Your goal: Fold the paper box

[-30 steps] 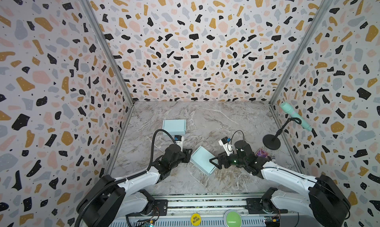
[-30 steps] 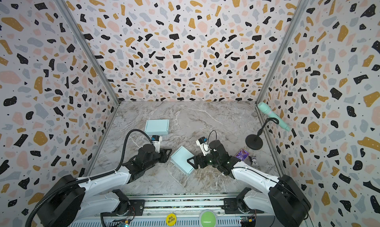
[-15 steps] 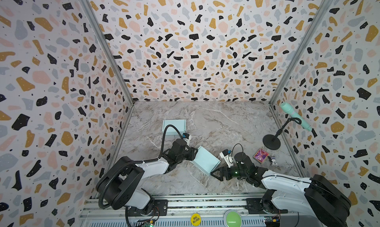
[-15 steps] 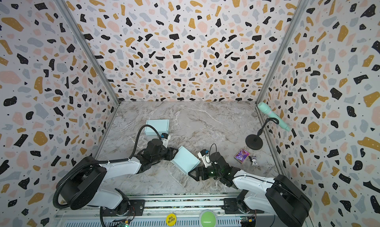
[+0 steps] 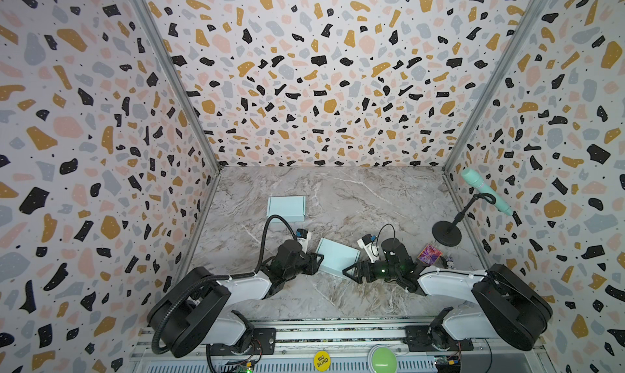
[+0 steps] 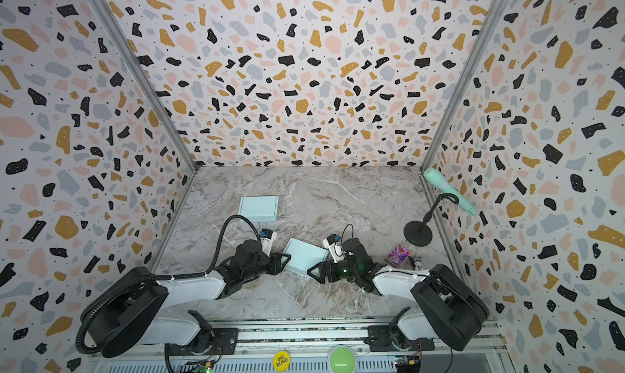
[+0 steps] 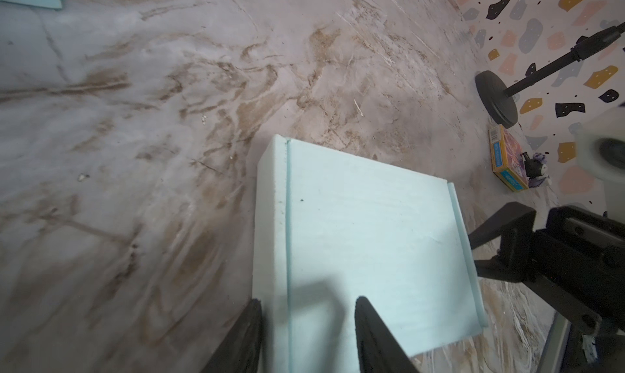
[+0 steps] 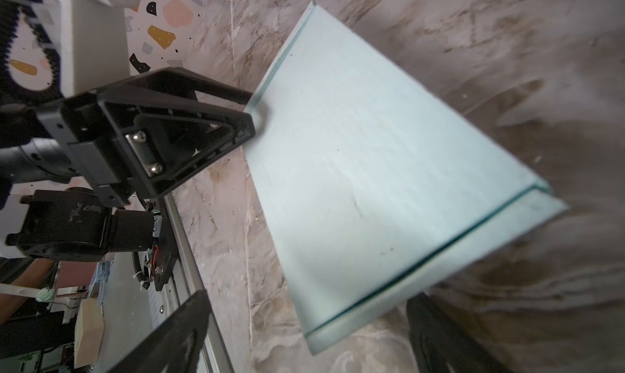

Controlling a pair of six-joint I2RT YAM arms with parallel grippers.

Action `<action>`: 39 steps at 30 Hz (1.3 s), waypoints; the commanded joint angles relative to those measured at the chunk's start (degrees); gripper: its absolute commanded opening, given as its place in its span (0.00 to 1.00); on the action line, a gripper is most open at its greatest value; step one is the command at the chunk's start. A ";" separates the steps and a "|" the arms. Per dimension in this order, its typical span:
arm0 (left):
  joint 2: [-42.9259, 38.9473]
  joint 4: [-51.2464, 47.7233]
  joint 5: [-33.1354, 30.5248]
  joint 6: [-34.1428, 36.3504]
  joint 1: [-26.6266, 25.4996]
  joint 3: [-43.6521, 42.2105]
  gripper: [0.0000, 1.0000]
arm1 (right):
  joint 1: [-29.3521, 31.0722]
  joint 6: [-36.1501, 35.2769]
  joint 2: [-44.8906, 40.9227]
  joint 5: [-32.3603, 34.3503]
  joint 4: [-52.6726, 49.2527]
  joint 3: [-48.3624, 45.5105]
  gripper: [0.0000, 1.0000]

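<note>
Paper box [image 5: 339,257] has shifted slightly since a second ago. It lies mid-surface [image 5: 338,199], between both hands. Left hand [image 5: 318,262] half open, astride one edge, no pinch seen. Right hand [image 5: 348,272] spread wide at the opposite corner, holding nothing.

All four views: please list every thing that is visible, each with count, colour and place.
near box: 1, pale blue, centre front
far box: 1, pale blue, back left
microphone: 1, mint green, on black stand, right side
carton: 1, purple and orange, front right
figurine: 1, dark, beside the carton
button: 1, green, front rail
sticker: 1, yellow, front rail
table: 1, grey marble
walls: 3, speckled
left fingers: 2, black, apart, astride the near box's edge
right fingers: 2, black, wide apart, opposite side
</note>
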 commanded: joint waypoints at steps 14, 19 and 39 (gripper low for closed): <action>-7.25 6.55 -10.23 -13.51 -20.16 -9.62 0.48 | -5.28 -11.18 11.95 -3.62 -4.23 15.38 0.90; -13.36 1.43 -10.50 -13.81 -21.00 -11.34 0.51 | -7.37 -13.64 7.68 1.58 -8.97 15.95 0.91; -17.31 -19.78 -6.09 1.71 2.11 3.55 0.41 | 6.47 -6.88 -14.08 15.75 -17.63 -0.09 0.54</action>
